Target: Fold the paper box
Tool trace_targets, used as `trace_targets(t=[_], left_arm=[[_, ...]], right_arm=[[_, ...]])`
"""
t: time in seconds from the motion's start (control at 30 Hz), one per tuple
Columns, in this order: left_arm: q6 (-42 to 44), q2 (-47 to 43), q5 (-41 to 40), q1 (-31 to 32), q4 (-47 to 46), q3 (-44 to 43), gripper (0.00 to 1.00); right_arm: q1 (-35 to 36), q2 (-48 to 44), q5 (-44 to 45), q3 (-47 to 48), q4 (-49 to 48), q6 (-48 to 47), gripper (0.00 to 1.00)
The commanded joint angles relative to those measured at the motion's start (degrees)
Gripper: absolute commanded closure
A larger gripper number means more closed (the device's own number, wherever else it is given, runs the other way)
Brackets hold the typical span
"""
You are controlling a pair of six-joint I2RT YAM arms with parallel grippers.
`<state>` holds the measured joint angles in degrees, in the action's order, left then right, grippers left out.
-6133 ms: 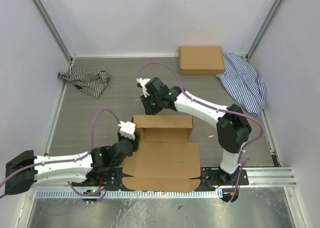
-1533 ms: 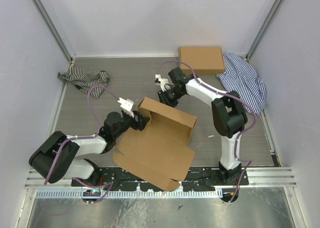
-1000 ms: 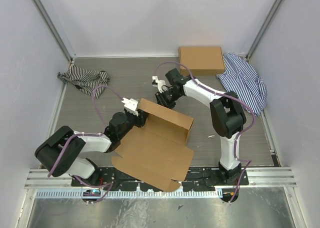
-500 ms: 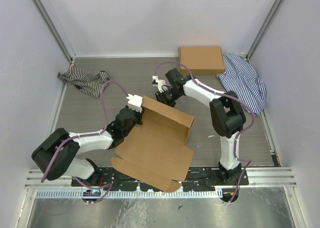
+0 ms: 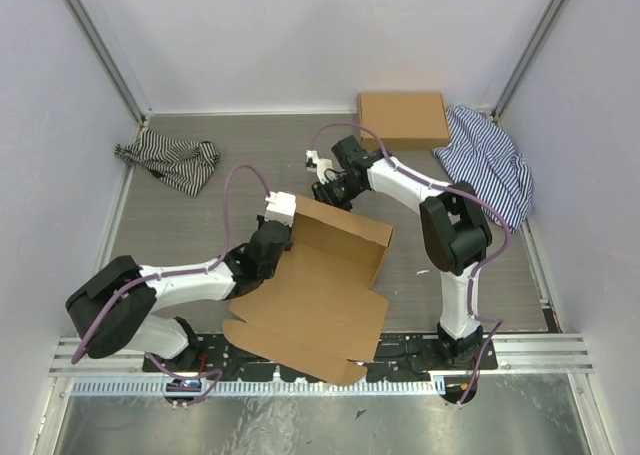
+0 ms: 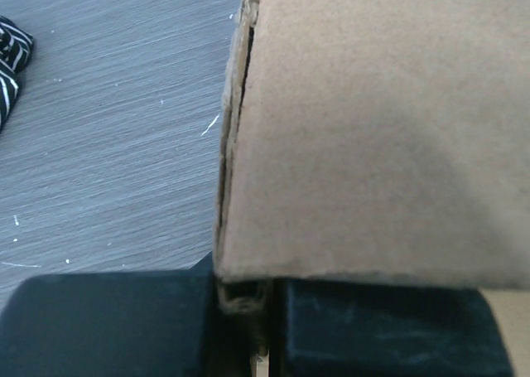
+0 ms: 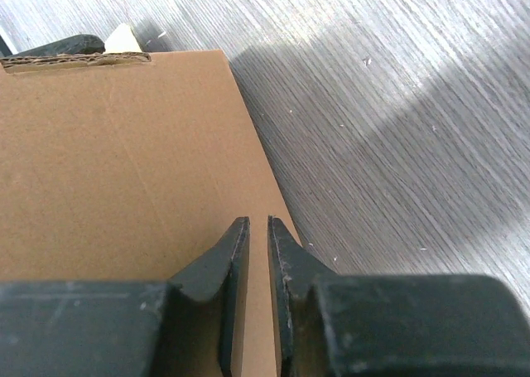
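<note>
The paper box [image 5: 320, 300] lies half folded in the middle of the table, its flat brown panel toward the arm bases and its back wall standing up. My left gripper [image 5: 283, 237] is shut on the left end of that wall. In the left wrist view the cardboard [image 6: 373, 128] fills the right part of the frame and its edge sits pinched in the left gripper [image 6: 261, 292]. My right gripper [image 5: 333, 192] hovers just behind the wall. In its wrist view the right gripper [image 7: 257, 221] shows a narrow empty slit, pointing at the brown panel [image 7: 108, 161] near its right edge.
A neat flapless brown box [image 5: 403, 120] rests at the back. A striped cloth [image 5: 490, 165] lies crumpled to its right and another striped cloth [image 5: 170, 161] at the back left. Pale walls and metal rails enclose the grey wood-grain table [image 5: 200, 205].
My left gripper has closed on the left end of the box's raised wall and shifted toward the back with it. The right arm has moved a little sideways and down.
</note>
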<state>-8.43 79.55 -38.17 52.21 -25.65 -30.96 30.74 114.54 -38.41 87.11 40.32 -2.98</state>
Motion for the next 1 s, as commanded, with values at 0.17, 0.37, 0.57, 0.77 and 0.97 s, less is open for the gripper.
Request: trace_targets(t=[0.17,0.37,0.57,0.77,0.97], left_arm=[[2.8,2.0,-7.8,2.5,5.8,-2.2,0.99],[3.1,-0.2,-7.0,2.5,6.9,-1.3,0.61],[0.7,-3.6,-4.8,2.5,13.2,-0.7,0.56],[-4.4,-7.4,-3.4,2.5,20.8,0.0,0.52],[-10.2,-14.0,-0.3,2.5,27.2,1.4,0.47]], right_arm=[[1.8,0.1,-2.8,1.0,2.3,1.6,0.80],[1.5,-0.1,-1.5,1.3,1.9,2.6,0.80],[0.1,-0.6,-0.4,1.9,1.3,3.7,0.81],[-1.2,-1.4,1.6,2.7,1.1,4.8,0.79],[-2.2,-4.2,13.6,4.9,0.2,7.0,0.71]])
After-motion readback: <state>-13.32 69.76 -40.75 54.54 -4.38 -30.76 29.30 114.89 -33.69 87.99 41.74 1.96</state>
